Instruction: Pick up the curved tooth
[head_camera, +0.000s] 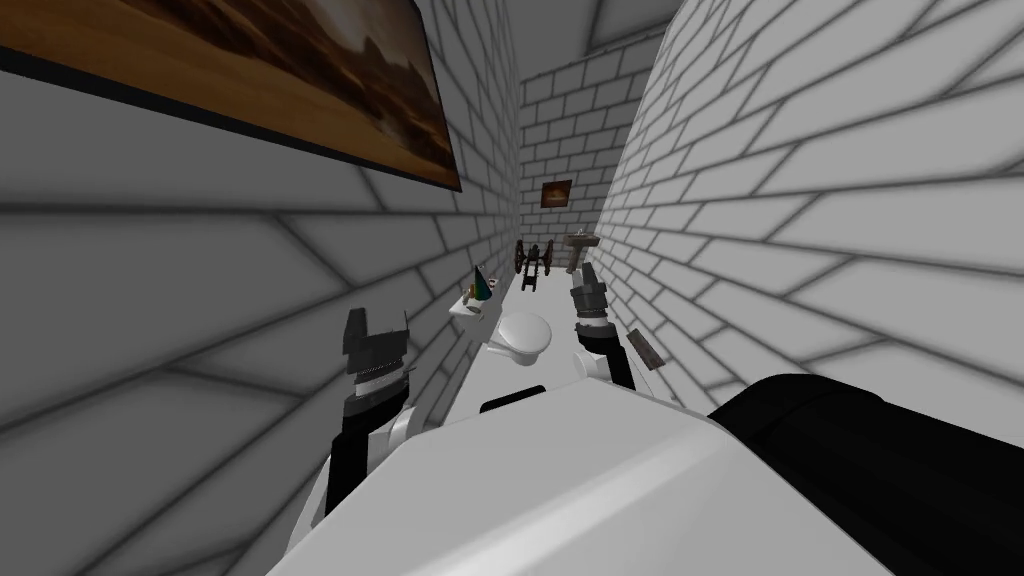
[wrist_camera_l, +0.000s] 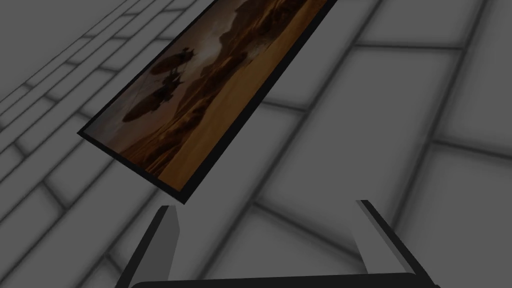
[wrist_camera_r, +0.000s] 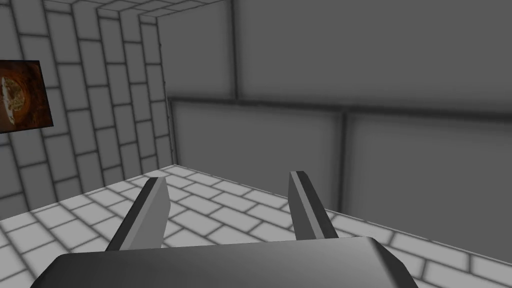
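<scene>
Grey brick walls (head_camera: 800, 200) close a narrow room on both sides, and a large brown picture (head_camera: 300, 70) hangs on the left one. Ahead, near the left wall, stands a white toilet (head_camera: 525, 335). The left claw (head_camera: 378, 320) is raised close to the left wall, below the large picture, and its two fingers stand wide apart, released and holding nothing. The right claw (head_camera: 588, 270) is stretched forward beside the right wall, beyond the toilet; in its wrist view its fingers (wrist_camera_r: 152, 210) are spread too, holding nothing, in front of the pale brick wall (wrist_camera_r: 210, 200). Farther back stands a dark wheeled thing (head_camera: 533, 260). On a small white ledge (head_camera: 466, 310), just beside the toilet on the left wall, stands a small pointed green thing (head_camera: 482, 283). It is too small to say if this is the curved tooth, and both claws are well apart from it
</scene>
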